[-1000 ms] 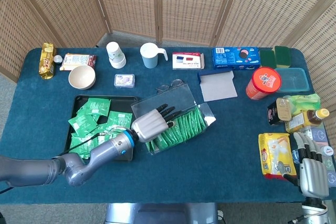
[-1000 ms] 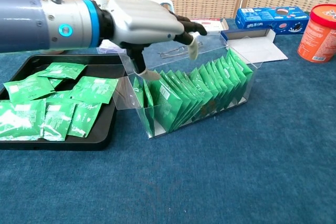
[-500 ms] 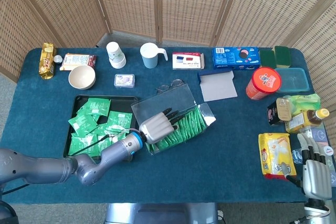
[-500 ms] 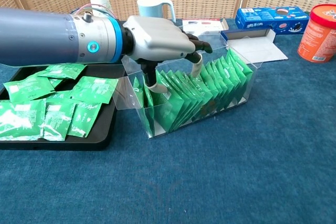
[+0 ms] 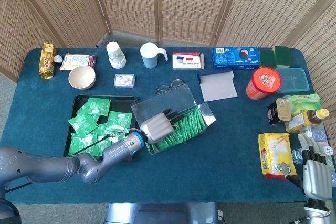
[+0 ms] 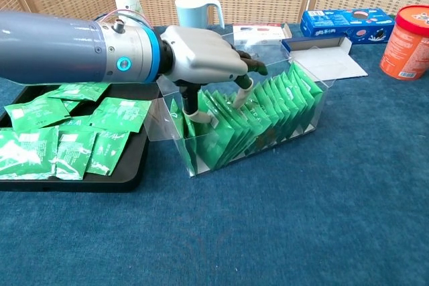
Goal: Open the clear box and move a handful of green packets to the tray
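Note:
The clear box (image 5: 206, 113) (image 6: 310, 113) stands mid-table with its lid (image 5: 163, 102) tipped up and open. A row of green packets (image 5: 190, 125) (image 6: 278, 98) fills it. My left hand (image 5: 156, 126) (image 6: 201, 51) reaches down into the box's left end, thumb and fingers spread and dipped between the packets, straddling a few of them; none is lifted. The black tray (image 5: 79, 99) (image 6: 127, 177) lies just left of the box with several loose green packets (image 5: 92, 111) (image 6: 60, 138) in it. My right hand (image 5: 315, 175) hovers above the table's near right corner, fingers straight, holding nothing.
A yellow snack bag (image 5: 275, 153) and bottles (image 5: 302, 109) lie near my right hand. An orange canister (image 5: 263, 83), a white open carton (image 5: 217, 85), a blue biscuit box (image 5: 236, 56), a mug (image 5: 150, 55) and a bowl (image 5: 82, 77) stand behind the box.
My left hand came down from above the box's rim and pushed its fingers deeper among the packets. The right hand shifted only slightly.

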### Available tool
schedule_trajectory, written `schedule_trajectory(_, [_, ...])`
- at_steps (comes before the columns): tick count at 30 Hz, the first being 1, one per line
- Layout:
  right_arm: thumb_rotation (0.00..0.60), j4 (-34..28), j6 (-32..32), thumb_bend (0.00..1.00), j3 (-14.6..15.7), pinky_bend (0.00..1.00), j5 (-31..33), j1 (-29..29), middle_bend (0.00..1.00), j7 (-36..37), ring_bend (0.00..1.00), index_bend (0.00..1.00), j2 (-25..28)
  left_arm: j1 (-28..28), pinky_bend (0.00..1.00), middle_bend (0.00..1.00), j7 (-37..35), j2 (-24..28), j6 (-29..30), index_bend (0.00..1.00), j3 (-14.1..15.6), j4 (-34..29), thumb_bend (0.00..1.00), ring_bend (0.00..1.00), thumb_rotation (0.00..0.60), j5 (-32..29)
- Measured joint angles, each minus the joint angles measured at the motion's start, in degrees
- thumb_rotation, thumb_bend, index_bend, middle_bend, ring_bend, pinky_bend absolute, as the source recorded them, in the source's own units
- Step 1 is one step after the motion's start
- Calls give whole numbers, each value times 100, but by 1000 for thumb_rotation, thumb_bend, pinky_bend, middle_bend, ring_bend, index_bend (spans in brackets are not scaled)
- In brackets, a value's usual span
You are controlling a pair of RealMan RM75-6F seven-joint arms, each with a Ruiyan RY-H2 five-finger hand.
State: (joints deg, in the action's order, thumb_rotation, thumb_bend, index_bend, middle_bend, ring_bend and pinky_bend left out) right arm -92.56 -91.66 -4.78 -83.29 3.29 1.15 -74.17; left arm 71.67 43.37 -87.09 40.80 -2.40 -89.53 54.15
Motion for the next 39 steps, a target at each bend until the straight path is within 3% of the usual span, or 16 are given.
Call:
schedule_trajectory(7, [600,4,8,347,-11,49,-5,-5,19,0,0,0,-5,154,78,0,242,323,-32,333,192,-336,273,0,581,-315])
schedule_trajectory(14, [600,3,19,347,-11,49,-24,-15,19,-10,0,0,-20,254,78,0,350,303,43,367,282,-375,274,0,585,-495])
schedule_trajectory(29, [600,-36,-36,347,-19,49,-30,30,19,43,0,0,10,335,78,0,431,138,267,535,370,-245,276,0,600,-508])
schedule_trajectory(39, [600,-35,-78,347,-27,49,-63,46,19,78,0,0,9,320,78,41,311,166,316,603,362,-249,393,0,600,-477])
